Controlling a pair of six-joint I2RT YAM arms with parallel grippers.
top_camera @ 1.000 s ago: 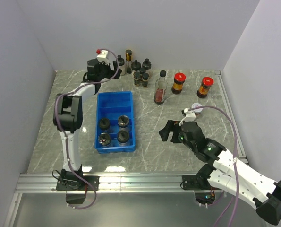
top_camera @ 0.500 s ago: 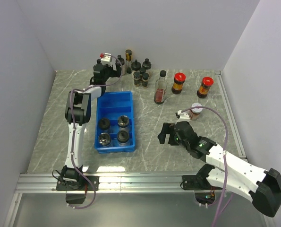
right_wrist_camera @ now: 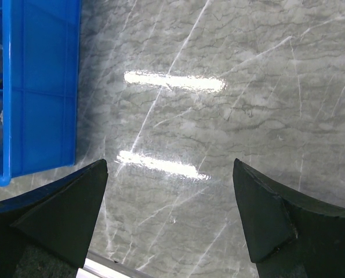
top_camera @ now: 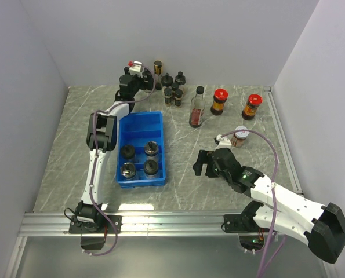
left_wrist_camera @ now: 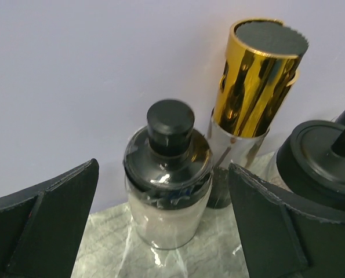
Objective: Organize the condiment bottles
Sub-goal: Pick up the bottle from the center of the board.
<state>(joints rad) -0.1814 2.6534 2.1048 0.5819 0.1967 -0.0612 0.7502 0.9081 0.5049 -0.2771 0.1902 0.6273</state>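
Blue tray [top_camera: 141, 128]: held four black-capped jars [top_camera: 127, 152] in its near compartments, two per row.
Left gripper [left_wrist_camera: 163, 168]: fingers were spread, flanking a pale-filled jar [left_wrist_camera: 168, 197] at the back wall without touching it.
Gold-capped bottle [left_wrist_camera: 256, 75]: stood just beside that jar, against the wall.
Back cluster [top_camera: 173, 87]: small dark-capped jars stood close together.
Clear bottle [top_camera: 197, 107]: stood upright right of the tray.
Red-capped bottles [top_camera: 219, 101]: two stood upright, apart, further right.
Right gripper [right_wrist_camera: 169, 165]: fingers were spread above the marble table [right_wrist_camera: 247, 87], gripping nothing.
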